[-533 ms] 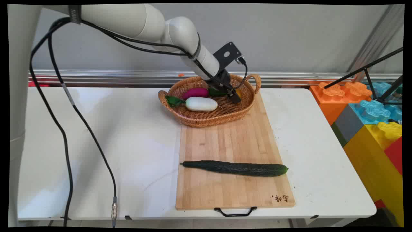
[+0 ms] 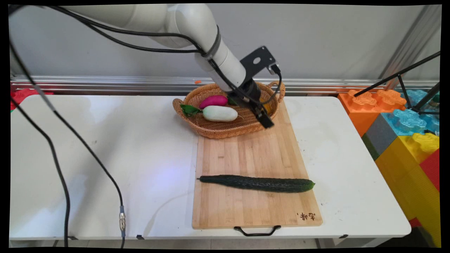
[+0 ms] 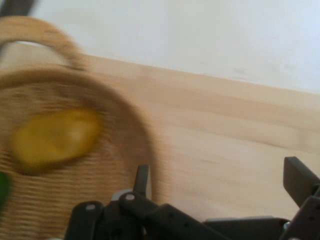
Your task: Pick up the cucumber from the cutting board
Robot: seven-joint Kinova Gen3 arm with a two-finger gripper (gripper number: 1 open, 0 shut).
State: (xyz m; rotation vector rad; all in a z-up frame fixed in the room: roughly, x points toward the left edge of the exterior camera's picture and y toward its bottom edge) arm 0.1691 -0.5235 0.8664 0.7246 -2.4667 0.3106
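My black gripper [image 2: 266, 123] hangs open over the near right rim of a wicker basket [image 2: 218, 133], above the far end of a wooden cutting board [image 2: 253, 154]. In the hand view the gripper [image 3: 220, 175] has its fingers wide apart with nothing between them, one over the basket's [image 3: 125, 117] edge, the other over the board [image 3: 225, 135]. A yellow rounded item [image 3: 55, 137] lies in the basket just behind the gripper, partly hidden by the hand in the main view [image 2: 266, 105]. A white radish with green leaves [image 2: 219, 113] and a purple vegetable [image 2: 213, 101] lie further left in the basket.
A long dark green cucumber [image 2: 258, 183] lies across the board's near half. The board's black handle [image 2: 257, 231] sits at the white table's [image 2: 105, 147] front edge. Big coloured toy blocks [image 2: 404, 133] stand off the right side. Black cables [image 2: 63, 175] hang at the left.
The gripper has moved out of the basket's middle, nearer and to the right, to its rim by the board. The yellow item stays in the basket.
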